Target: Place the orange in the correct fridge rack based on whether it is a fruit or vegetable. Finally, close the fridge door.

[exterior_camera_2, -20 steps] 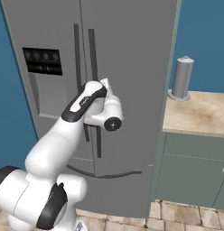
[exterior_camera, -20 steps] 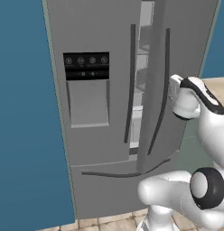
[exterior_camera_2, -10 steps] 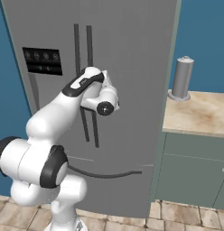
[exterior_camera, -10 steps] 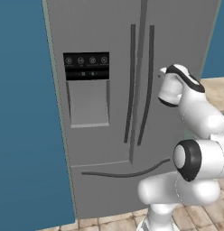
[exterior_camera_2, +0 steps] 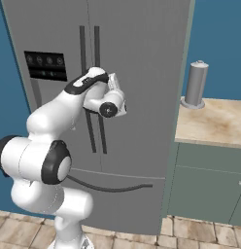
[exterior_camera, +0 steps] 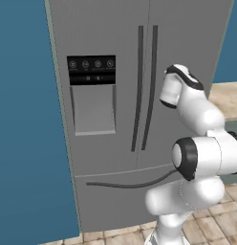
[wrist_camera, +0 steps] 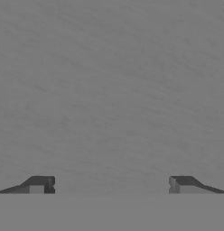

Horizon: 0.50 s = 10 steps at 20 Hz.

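Observation:
The fridge door [exterior_camera: 197, 43] is the plain grey right panel with a long dark vertical handle [exterior_camera: 151, 86], and it stands shut, flush with the left door. From the right base view the same fridge door [exterior_camera_2: 142, 73] has my hand pressed close to it, just right of the handles. My gripper [exterior_camera_2: 114, 81] points straight at the panel. In the hand view the grey fridge door [wrist_camera: 112, 90] lies right ahead, and my gripper [wrist_camera: 112, 185] is open, its fingertips [wrist_camera: 39, 184] wide apart with nothing between them. The orange is hidden.
The left door carries a black control panel [exterior_camera: 91, 70] above a dispenser recess [exterior_camera: 94, 110]. A curved drawer handle [exterior_camera: 130, 184] runs below. To the right, a grey cylinder [exterior_camera_2: 196, 83] stands on a beige counter [exterior_camera_2: 215, 121]. Blue walls flank the fridge.
The fridge door has swung from ajar to fully shut, with my hand following it toward the fridge. The shelves seen earlier through the gap are now covered.

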### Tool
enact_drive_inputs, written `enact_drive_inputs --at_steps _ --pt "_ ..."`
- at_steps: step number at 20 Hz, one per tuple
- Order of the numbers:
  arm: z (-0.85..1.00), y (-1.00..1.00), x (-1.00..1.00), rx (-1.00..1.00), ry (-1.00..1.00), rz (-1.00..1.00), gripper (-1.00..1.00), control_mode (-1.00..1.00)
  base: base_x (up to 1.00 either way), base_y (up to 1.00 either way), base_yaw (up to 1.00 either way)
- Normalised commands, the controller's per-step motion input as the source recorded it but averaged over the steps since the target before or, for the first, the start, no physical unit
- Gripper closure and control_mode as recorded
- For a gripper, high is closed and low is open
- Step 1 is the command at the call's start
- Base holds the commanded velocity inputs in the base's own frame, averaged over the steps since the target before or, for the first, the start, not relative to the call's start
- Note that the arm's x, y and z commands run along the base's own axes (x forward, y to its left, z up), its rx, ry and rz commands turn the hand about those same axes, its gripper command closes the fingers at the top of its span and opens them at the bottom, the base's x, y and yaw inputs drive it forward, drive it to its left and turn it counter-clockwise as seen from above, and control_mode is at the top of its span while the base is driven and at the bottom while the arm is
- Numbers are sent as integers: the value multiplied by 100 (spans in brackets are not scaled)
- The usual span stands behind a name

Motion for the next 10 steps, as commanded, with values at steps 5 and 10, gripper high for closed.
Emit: enact_drive_inputs --at_steps 5,10 --pt "0 0 43 0 19 -3 -100 -100 0 0 0" --pt "0 0 34 0 21 -3 -100 -100 0 0 0"
